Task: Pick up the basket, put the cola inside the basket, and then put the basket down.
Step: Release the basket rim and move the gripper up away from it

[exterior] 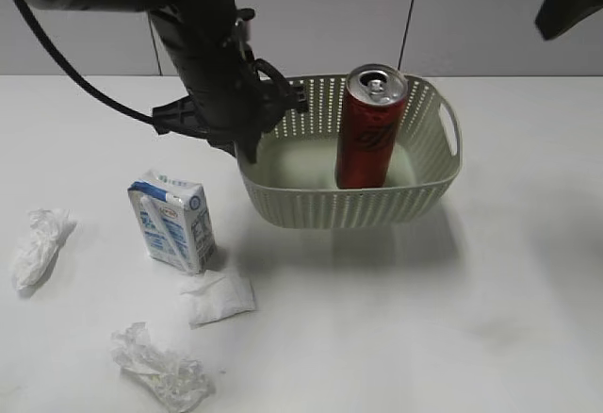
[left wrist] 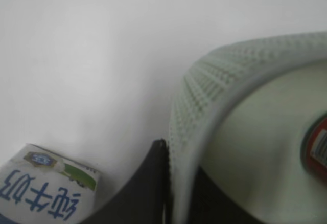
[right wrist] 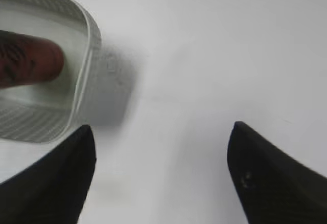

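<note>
Left tool (left wrist: 171, 183) clamping the sage-green basket's (exterior: 377, 207) left rim, red cola can (exterior: 369, 130) upright inside, right tool (right wrist: 161, 175) spread wide, empty, raised above the white surface (exterior: 424, 319)

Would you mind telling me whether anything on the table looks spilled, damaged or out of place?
Nothing is spilled or damaged. The cola stands upright inside the basket, and the milk carton stands upright beside it. The only untidy things are two crumpled white tissues and a flat white piece lying loose on the table's left side.
</note>
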Available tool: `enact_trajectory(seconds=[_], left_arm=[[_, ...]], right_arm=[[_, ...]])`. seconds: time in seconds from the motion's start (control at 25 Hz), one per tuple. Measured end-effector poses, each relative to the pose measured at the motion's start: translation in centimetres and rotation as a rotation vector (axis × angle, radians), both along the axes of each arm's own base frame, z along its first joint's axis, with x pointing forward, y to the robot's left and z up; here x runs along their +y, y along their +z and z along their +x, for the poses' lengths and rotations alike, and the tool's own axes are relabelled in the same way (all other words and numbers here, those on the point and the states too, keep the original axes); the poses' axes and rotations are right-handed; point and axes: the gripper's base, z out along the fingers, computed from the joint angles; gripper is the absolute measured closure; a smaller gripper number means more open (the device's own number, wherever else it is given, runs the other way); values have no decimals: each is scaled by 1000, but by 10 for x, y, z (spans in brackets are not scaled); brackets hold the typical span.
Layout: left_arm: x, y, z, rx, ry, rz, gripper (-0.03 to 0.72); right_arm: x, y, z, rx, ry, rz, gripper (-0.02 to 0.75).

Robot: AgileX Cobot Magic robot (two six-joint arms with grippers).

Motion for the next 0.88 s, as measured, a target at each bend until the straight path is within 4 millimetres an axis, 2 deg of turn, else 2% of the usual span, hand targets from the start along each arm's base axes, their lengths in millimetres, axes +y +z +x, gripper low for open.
enact_trajectory(seconds=[0.16,0.24,0.32,0.44,0.52,0.6,0.68,0.8,0.88], left_arm=[[7,-4,10,15,49,-38,685],[5,-13,13,41,54,-32,685],[3,-24,16,65,20,-11,685],[-2,-39,21,107,-5,10,676],[-4,-42,23,112,-6,9,635],[-5,-41,25,100,-20,3,550],[-6,-38,27,82,-27,-11,415],[-4,-38,30,71,-47,-12,169],[-2,-35,32,65,-68,-9,82]], right_arm=[[-10,25,-29,-79,-18,22,142],[-13,29,-46,-110,-20,37,143],[-16,29,-64,-145,-24,45,144],[-21,11,-88,-140,-30,45,144],[-23,-1,-102,-124,-32,43,144],[-26,-13,-117,-109,-34,45,146],[-27,-24,-130,-92,-38,55,146],[-30,-35,-147,-109,-42,64,146],[-32,-40,-157,-128,-45,68,146]])
